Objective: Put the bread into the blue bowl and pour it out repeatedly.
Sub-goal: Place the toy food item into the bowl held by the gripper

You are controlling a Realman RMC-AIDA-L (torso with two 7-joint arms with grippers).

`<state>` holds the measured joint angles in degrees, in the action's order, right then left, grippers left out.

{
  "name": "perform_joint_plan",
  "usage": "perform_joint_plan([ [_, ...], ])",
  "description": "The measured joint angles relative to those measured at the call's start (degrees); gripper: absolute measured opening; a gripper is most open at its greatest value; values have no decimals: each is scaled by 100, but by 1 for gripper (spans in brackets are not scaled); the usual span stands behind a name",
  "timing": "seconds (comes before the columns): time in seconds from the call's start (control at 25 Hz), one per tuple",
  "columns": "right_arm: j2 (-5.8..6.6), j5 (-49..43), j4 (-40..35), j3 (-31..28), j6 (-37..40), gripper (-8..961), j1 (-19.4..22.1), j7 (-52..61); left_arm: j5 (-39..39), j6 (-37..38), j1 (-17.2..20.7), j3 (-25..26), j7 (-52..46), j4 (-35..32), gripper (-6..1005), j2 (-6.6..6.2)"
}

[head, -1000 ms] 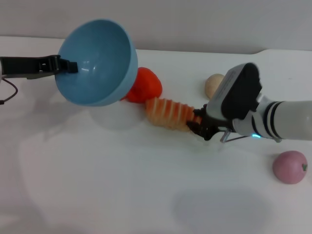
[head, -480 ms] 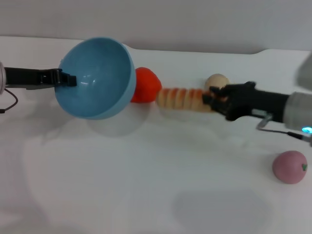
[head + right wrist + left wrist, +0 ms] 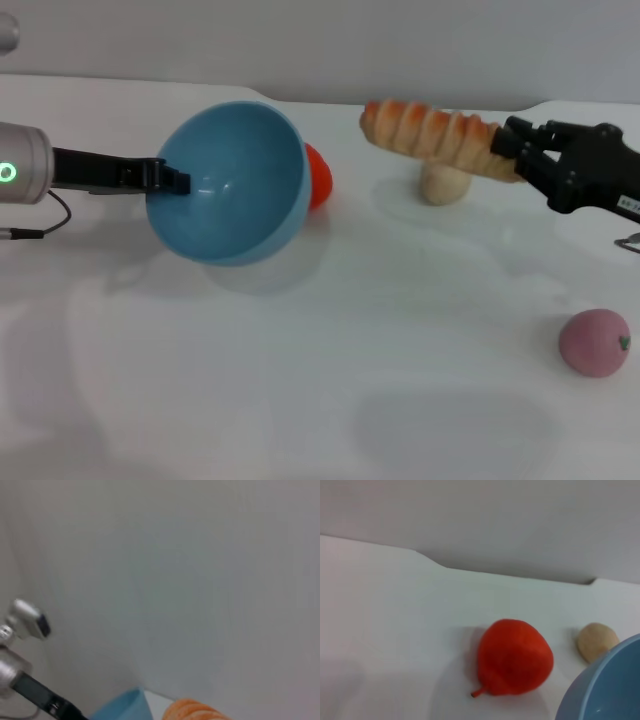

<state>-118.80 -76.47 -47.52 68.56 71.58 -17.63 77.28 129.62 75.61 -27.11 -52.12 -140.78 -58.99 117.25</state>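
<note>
The blue bowl hangs tilted above the table at centre left, its opening facing me and to the left; it is empty. My left gripper is shut on its left rim. Its rim also shows in the left wrist view. The bread, an orange-and-cream ridged loaf, is held in the air at the upper right, to the right of the bowl and higher. My right gripper is shut on its right end. Its tip shows in the right wrist view.
A red toy fruit lies on the white table behind the bowl, also in the left wrist view. A small beige ball sits under the bread. A pink toy fruit lies at the right front.
My right gripper has lifted the bread off the table and carried it up and to the right. The bowl has moved right and down a little, now covering more of the red fruit.
</note>
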Motion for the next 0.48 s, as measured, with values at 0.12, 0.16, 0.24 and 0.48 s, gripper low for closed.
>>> perform_joint_plan([
  [0.12,3,218,-3,-91,343,147,3,-144,2,-8,-31,-248,-29,3,12,0],
  [0.16,4,246,-13,-112,416,143,-4,-152,2,-8,-49,-345,-31,5,12,0],
  [0.24,3,271,-50,-150,556,137,-24,-163,2,-9,-85,-490,-36,23,13,0],
  [0.48,0,465,-38,-135,901,116,-153,-296,4,-26,-443,-1062,-168,430,13,33],
])
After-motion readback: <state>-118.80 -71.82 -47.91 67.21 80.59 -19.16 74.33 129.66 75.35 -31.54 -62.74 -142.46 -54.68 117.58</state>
